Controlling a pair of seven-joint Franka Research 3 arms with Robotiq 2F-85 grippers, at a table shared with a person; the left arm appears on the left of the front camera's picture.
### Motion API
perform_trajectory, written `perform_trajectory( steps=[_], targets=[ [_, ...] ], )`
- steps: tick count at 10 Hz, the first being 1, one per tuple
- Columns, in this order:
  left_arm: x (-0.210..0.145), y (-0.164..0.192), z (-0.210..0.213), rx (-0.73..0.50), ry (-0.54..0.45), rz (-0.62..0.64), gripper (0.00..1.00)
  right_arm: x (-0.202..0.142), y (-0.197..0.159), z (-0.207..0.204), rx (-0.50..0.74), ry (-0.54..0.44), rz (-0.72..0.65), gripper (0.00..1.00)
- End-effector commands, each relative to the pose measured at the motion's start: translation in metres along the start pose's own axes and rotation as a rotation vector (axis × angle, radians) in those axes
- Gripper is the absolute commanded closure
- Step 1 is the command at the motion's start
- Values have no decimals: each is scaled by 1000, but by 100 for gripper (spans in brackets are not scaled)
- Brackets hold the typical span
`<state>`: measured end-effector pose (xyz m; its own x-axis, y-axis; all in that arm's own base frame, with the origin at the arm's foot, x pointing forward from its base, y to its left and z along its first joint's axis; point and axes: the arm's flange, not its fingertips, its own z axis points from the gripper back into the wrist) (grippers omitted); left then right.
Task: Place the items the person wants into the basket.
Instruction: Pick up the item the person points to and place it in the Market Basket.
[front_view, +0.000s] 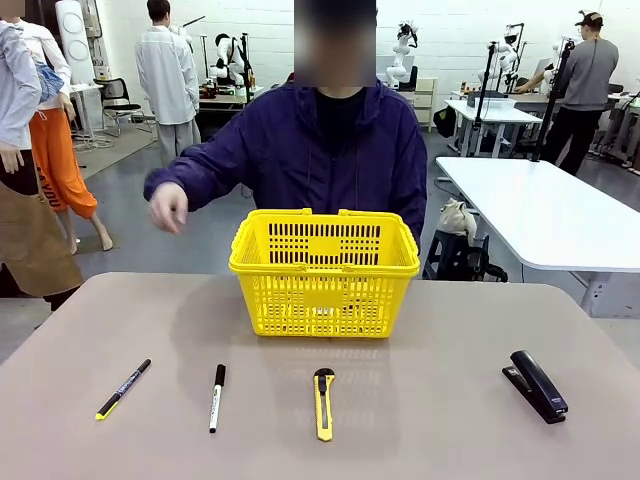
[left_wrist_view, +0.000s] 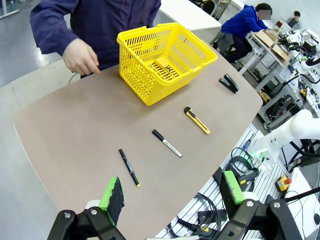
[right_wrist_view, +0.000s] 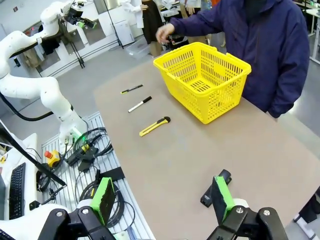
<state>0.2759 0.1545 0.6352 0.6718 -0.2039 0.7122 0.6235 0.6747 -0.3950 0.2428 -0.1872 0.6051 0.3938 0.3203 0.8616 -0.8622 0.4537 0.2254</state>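
Observation:
The yellow basket (front_view: 325, 300) stands mid-table in front of the person, whose hand (front_view: 168, 207) hovers raised at the left of it. A row lies on the near side: the thin black pen (front_view: 123, 389) at the left and the black stapler (front_view: 536, 385) at the right. My left gripper (left_wrist_view: 172, 190) hangs open high above the near table edge, above the pen (left_wrist_view: 129, 167), with the basket (left_wrist_view: 142, 82) far off. My right gripper (right_wrist_view: 162, 200) is open too, and the stapler (right_wrist_view: 216, 187) lies just beyond its right finger.
A white marker with a black cap (front_view: 217, 397) and a yellow-and-black utility knife (front_view: 323, 402) lie between the pen and the stapler. A white table (front_view: 545, 215) stands at the right behind. People stand in the room at the back.

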Motion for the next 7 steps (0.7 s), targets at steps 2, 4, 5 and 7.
perform_trajectory(
  steps=[2, 4, 5, 7],
  targets=[
    [-1, 0, 0, -12, -15, -11, 0, 3, -1, 1, 13, -24, 18, 0],
    [-1, 0, 0, -12, -15, -11, 0, 3, -1, 1, 13, -24, 18, 0],
    [-1, 0, 0, -12, -15, -11, 0, 3, -1, 1, 13, -24, 18, 0],
    [-1, 0, 0, -12, -15, -11, 0, 3, -1, 1, 13, -24, 18, 0]
  ],
)
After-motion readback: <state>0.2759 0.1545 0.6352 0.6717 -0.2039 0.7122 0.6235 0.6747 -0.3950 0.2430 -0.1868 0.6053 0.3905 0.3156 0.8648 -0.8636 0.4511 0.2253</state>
